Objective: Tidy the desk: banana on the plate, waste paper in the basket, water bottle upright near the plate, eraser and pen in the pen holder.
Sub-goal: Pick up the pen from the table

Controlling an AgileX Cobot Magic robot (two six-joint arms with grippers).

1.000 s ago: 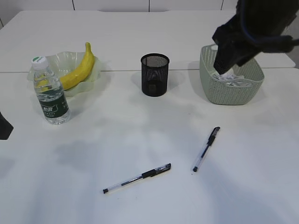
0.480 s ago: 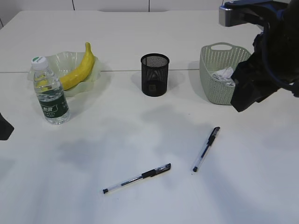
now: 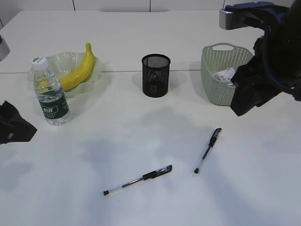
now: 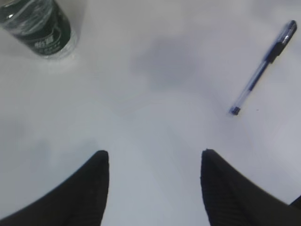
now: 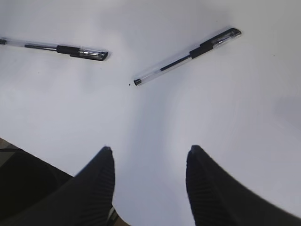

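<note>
A banana (image 3: 81, 69) lies on the pale green plate (image 3: 60, 60) at the back left. A water bottle (image 3: 49, 94) stands upright in front of the plate; its base shows in the left wrist view (image 4: 40, 26). Crumpled waste paper (image 3: 225, 75) sits in the grey-green basket (image 3: 217, 77). A black mesh pen holder (image 3: 155, 75) stands mid-table. Two pens lie on the table, one in the middle (image 3: 138, 179) and one to the right (image 3: 207, 150); both show in the right wrist view (image 5: 61, 49) (image 5: 188, 55). My left gripper (image 4: 153, 157) is open and empty. My right gripper (image 5: 149, 153) is open and empty above the table. No eraser shows.
The white table (image 3: 141, 132) runs wide around the pens. My right arm (image 3: 263, 70) hangs in front of the basket's right side. My left arm (image 3: 14, 127) is at the left edge, below the bottle.
My right arm has come down a little from above the basket and swung forward and right, leaving the paper inside. My left arm has come further into view at the left edge.
</note>
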